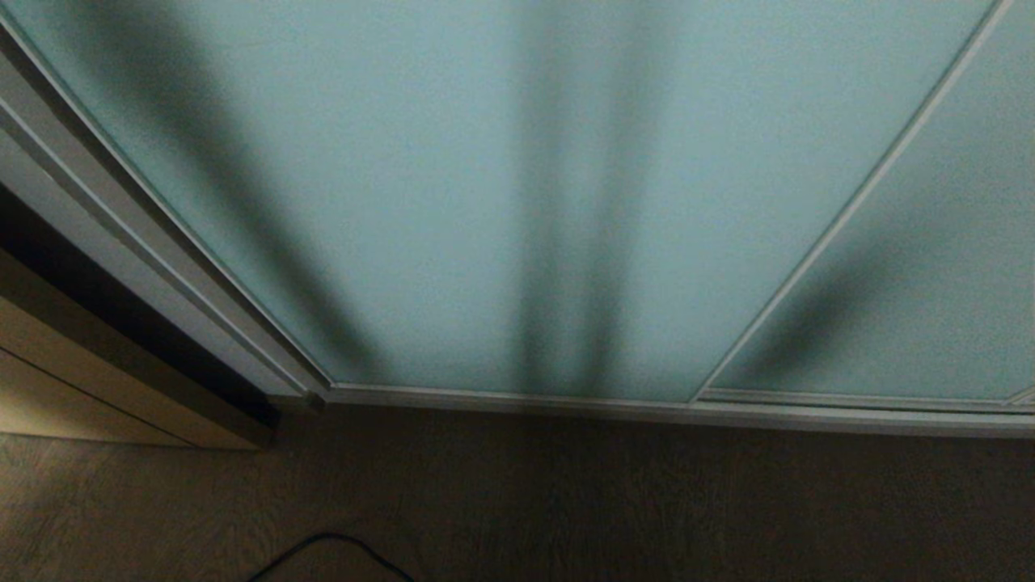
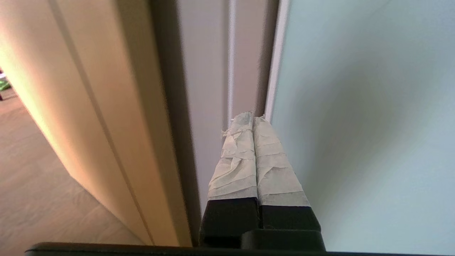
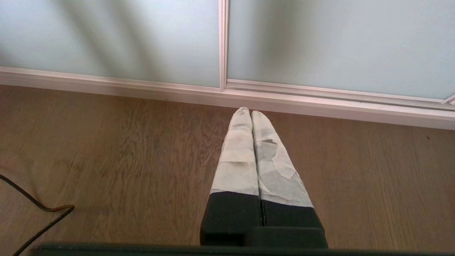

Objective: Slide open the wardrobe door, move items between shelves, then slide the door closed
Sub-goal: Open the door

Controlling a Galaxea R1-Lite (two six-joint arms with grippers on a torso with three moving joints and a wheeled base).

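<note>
The left gripper (image 2: 252, 119), its taped fingers (image 2: 237, 160) pressed together and holding nothing, points at the left edge of the sliding wardrobe door (image 2: 362, 106), seemingly just at its silver frame (image 2: 275, 64), though contact is unclear. Beside the frame stands a beige wooden panel (image 2: 92, 99). The right gripper (image 3: 251, 113), likewise pinched together and empty, hangs over the wooden floor (image 3: 117, 149) near the door's bottom rail (image 3: 284, 103). The door (image 1: 453, 186) stands closed.

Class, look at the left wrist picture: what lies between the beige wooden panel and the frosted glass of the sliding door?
In the left wrist view, a dark gap, then the door's silver-white frame, separates the beige wooden panel from the frosted glass.
</note>
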